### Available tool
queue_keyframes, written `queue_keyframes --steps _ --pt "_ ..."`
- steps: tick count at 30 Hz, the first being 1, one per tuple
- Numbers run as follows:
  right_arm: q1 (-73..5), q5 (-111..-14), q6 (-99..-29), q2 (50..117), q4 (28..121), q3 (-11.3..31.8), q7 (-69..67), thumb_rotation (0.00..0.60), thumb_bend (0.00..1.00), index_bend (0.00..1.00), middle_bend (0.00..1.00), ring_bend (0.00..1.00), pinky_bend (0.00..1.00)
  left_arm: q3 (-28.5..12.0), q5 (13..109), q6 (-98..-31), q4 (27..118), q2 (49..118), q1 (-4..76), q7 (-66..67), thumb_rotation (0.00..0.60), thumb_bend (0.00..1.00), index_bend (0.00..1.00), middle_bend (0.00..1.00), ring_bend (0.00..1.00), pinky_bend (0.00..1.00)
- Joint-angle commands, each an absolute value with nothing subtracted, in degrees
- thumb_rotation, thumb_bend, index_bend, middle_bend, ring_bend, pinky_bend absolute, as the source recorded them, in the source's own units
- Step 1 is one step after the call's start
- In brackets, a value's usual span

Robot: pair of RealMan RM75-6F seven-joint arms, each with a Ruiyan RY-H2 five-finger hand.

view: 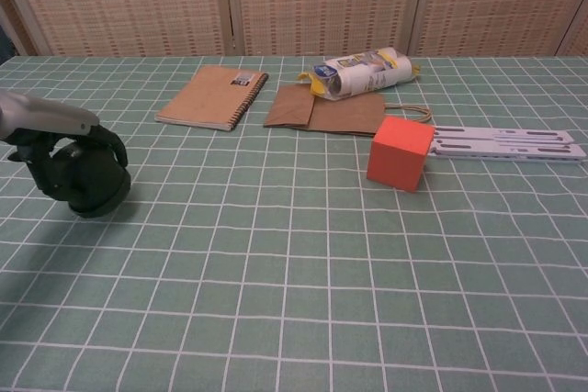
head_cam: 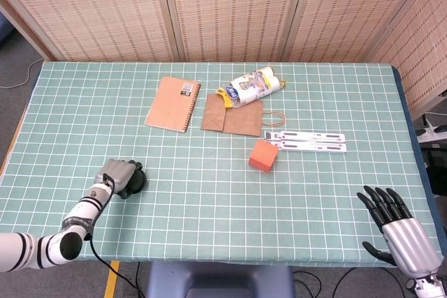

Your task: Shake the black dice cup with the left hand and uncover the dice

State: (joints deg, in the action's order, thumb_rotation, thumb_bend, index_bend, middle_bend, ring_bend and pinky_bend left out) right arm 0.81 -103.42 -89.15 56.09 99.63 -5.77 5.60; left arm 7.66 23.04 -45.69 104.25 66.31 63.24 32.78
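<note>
The black dice cup (view: 90, 181) is at the left side of the green checked table, mouth down, and in the chest view it looks tilted or slightly lifted. My left hand (view: 66, 147) grips the dice cup (head_cam: 133, 181) from above, dark fingers wrapped around its wall. In the head view the left hand (head_cam: 119, 176) covers most of it. The dice are hidden under the cup. My right hand (head_cam: 394, 225) hangs over the table's front right corner, fingers spread, holding nothing.
An orange cube (view: 400, 152) stands mid-table. Behind it lie a white slotted strip (view: 505, 143), a brown paper bag (view: 326, 109), a crumpled snack packet (view: 363, 72) and a spiral notebook (view: 213, 96). A folding screen (head_cam: 230, 5) backs the table.
</note>
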Motion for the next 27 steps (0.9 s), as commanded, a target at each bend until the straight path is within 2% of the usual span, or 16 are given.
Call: queue_keyframes --steps 1,5,8,13,16,20,23,27 --pt "0.8 -103.5 -89.2 56.0 99.6 -5.8 5.6 0.6 0.08 0.0 0.0 0.0 0.0 -3.3 34.3 -34.4 108.1 59.8 55.8 11.6 0.6 0.47 0.53 0.52 0.57 0.82" --pt "0.9 -103.2 -89.3 55.9 99.5 -5.7 5.4 0.6 0.08 0.0 0.0 0.0 0.0 -13.7 42.3 -22.6 105.4 58.0 48.5 -6.3 0.6 0.47 0.53 0.51 0.57 0.82" --pt "0.9 -103.1 -89.2 55.9 99.5 -5.6 5.4 0.6 0.08 0.0 0.0 0.0 0.0 -18.6 47.1 -17.4 101.6 58.9 44.3 -13.6 0.6 0.47 0.54 0.51 0.57 0.82" --pt "0.9 -103.1 -89.3 55.8 99.6 -5.7 5.5 0.6 0.08 0.0 0.0 0.0 0.0 -20.7 54.2 -13.3 96.5 60.0 41.7 -15.7 0.6 0.47 0.54 0.52 0.57 0.82" --pt "0.9 -103.1 -89.0 55.9 99.6 -5.7 5.7 0.6 0.08 0.0 0.0 0.0 0.0 -18.7 57.7 -14.8 94.6 60.2 42.3 -12.9 0.6 0.47 0.54 0.51 0.57 0.82" --pt "0.8 -103.0 -88.9 55.9 99.7 -5.6 6.0 0.6 0.08 0.0 0.0 0.0 0.0 -11.3 59.5 -22.7 91.8 60.1 45.3 -0.2 0.6 0.47 0.54 0.51 0.57 0.82" --pt "0.8 -103.1 -88.8 55.9 99.8 -5.7 6.0 0.6 0.08 0.0 0.0 0.0 0.0 -4.1 51.4 -32.7 91.1 61.8 48.6 16.4 0.6 0.49 0.54 0.51 0.57 0.83" --pt "0.9 -103.1 -88.9 55.8 99.8 -5.7 5.8 0.6 0.08 0.0 0.0 0.0 0.0 2.6 31.1 -45.1 95.4 64.7 54.6 35.3 0.6 0.49 0.53 0.52 0.58 0.83"
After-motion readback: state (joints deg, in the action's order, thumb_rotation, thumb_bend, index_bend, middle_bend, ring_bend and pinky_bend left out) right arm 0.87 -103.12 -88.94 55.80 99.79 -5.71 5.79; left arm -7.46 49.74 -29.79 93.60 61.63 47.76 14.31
